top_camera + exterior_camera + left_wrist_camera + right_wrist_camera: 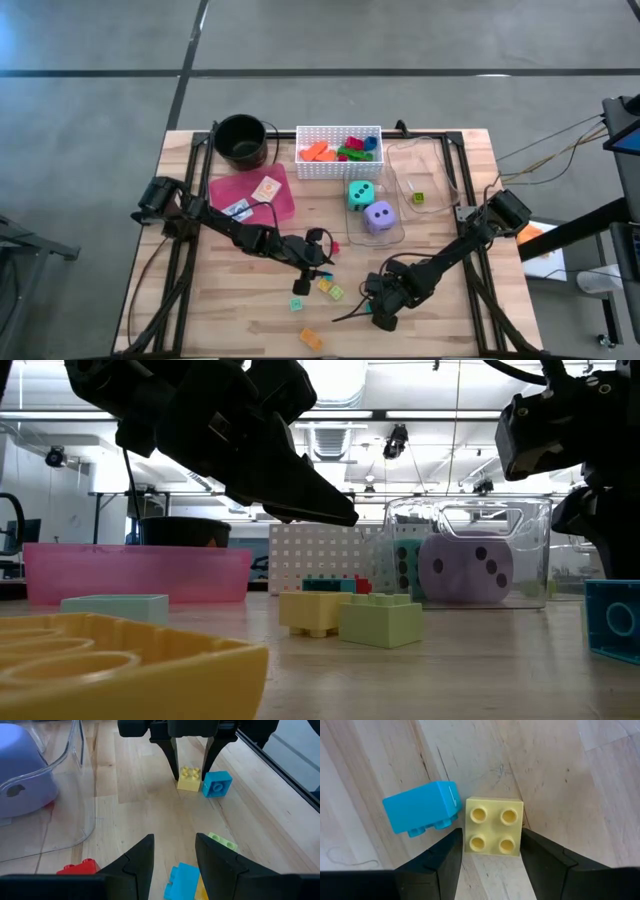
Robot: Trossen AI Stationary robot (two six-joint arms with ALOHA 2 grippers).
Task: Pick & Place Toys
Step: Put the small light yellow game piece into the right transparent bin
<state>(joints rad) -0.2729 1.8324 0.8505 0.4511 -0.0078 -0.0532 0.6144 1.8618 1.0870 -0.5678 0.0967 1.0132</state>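
Below, the right gripper (490, 857) points straight down, fingers parted astride the yellow block (493, 826); left gripper (172, 865) empty, parted.

table (560, 780): matt wood | yellow block (494, 826): glossy plastic

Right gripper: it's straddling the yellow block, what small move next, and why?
Probably close the right gripper on the yellow block. Its fingers already flank the block's two sides on the table, while the blue block sits just beside one finger, so squeeze straight in without shifting sideways.
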